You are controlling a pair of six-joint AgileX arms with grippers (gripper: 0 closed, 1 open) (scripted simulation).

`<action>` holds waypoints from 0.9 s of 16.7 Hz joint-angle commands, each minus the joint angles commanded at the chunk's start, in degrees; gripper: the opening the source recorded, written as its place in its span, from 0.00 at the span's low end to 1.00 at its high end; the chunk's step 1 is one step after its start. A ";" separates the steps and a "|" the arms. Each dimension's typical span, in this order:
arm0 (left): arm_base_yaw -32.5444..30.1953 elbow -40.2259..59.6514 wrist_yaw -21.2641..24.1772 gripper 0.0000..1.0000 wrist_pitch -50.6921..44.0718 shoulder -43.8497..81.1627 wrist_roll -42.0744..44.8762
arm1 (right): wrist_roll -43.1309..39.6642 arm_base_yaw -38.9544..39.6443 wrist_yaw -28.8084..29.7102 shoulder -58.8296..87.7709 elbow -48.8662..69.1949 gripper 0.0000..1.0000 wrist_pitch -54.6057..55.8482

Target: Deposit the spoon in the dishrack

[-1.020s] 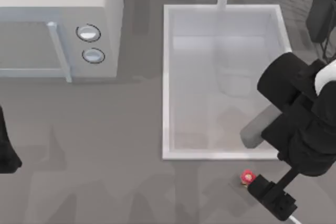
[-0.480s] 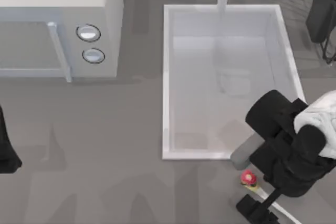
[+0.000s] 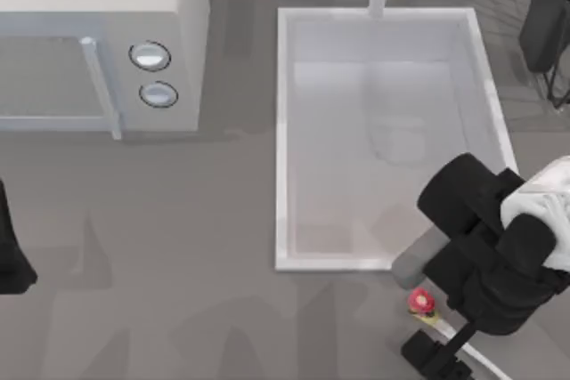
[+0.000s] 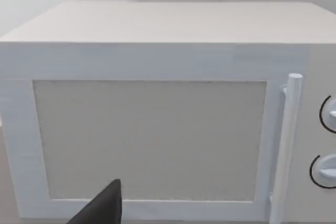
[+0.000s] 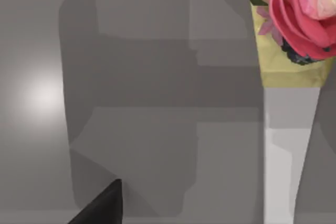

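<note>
Since a second ago the right arm has swung from beside the sink's right rim down toward five o'clock, and over the last half second it has hardly shifted. Its right pincer (image 3: pixel 438 358) sits low at the counter's (image 3: pixel 178 264) front edge, just at the spoon's handle; whether it is clenched or released I cannot tell, since the arm's bulk hides the fingers from above.

From the top camera the spoon (image 3: pixel 421 303) lies on the counter just below the sink's (image 3: pixel 281 131) front right corner, its red-pink head pointing toward eleven o'clock and its pale handle running under the arm. The right wrist camera adds what the top one lacks: the spoon (image 5: pixel 290 77) close up, with a flower-like pink head, yellow neck and white handle flat on the grey surface.

At nine o'clock the left arm is parked, its left pincer (image 3: pixel 11 255) probably idle; its wrist camera faces the microwave (image 4: pixel 157 129) door.
</note>
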 joint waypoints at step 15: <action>0.00 0.00 0.00 1.00 0.00 0.00 0.00 | 0.00 0.00 0.00 0.00 0.00 0.00 0.00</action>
